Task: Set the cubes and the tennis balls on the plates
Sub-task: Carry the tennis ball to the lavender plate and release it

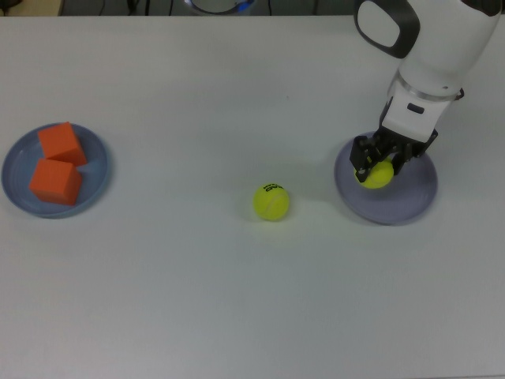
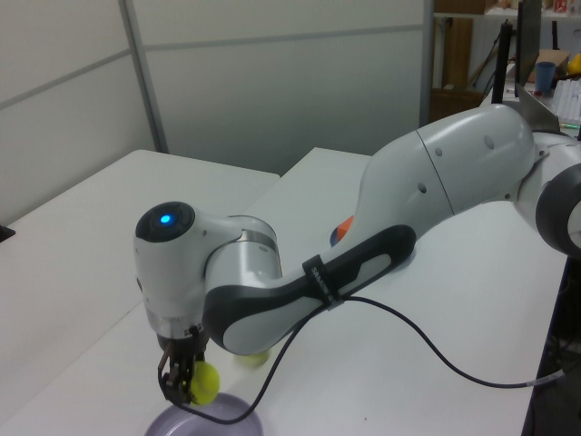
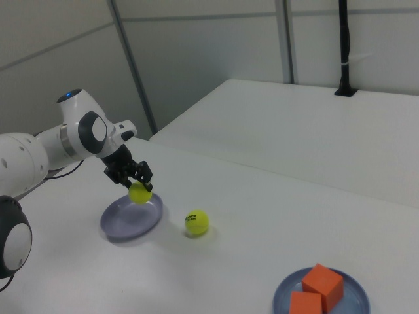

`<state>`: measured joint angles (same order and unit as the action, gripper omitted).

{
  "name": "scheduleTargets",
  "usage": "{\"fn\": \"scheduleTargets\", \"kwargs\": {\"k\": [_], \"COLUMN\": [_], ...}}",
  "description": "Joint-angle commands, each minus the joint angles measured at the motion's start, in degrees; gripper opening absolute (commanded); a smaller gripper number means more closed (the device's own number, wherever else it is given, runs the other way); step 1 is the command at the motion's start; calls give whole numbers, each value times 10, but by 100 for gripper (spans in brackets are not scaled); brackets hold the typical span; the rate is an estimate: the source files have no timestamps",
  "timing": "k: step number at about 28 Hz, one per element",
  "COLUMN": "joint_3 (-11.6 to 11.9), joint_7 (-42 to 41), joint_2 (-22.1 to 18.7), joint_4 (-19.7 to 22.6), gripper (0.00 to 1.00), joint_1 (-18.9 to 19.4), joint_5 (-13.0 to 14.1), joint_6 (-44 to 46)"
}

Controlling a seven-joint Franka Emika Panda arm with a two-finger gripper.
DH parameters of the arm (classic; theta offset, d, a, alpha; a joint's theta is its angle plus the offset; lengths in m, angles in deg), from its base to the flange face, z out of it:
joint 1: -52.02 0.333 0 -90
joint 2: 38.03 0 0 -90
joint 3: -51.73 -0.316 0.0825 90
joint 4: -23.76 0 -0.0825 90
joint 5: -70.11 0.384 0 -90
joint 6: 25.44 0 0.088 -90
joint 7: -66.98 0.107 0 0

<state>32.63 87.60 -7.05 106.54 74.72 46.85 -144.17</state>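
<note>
Gripper [image 1: 377, 169] clamped on one tennis ball [image 1: 379, 174] above the lavender plate [image 1: 410, 197]. Arm hides the plate's 12 o'clock rim in the top view. Left view cuts off most of the plate.

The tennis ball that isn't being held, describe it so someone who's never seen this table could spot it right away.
On the white table, in the top view, look between the blue plate with two orange cubes and the lavender plate. The free tennis ball lies on bare table there, nearer the lavender plate. Unlike the held tennis ball in the pincer over that plate, nothing touches it.
</note>
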Motion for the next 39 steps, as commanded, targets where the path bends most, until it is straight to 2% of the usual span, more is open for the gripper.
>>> {"fn": "scheduleTargets", "kwargs": {"k": [1,2,15,18,19,23,24,29,39], "joint_3": [-1,-1,7,32,51,89,106,140,141], "joint_7": [18,23,34,30,28,16,14,7,-8], "joint_2": [-8,-8,-26,-29,-29,-28,-23,-4,19], "joint_4": [20,20,14,14,14,17,19,20,21], "gripper": [90,100,100,100,100,100,100,100,100], "joint_1": [5,5,1,-2,-2,-2,-2,-6,-17], "joint_5": [5,5,0,0,-1,0,0,0,0], "joint_6": [3,3,15,40,59,75,75,75,70]}}
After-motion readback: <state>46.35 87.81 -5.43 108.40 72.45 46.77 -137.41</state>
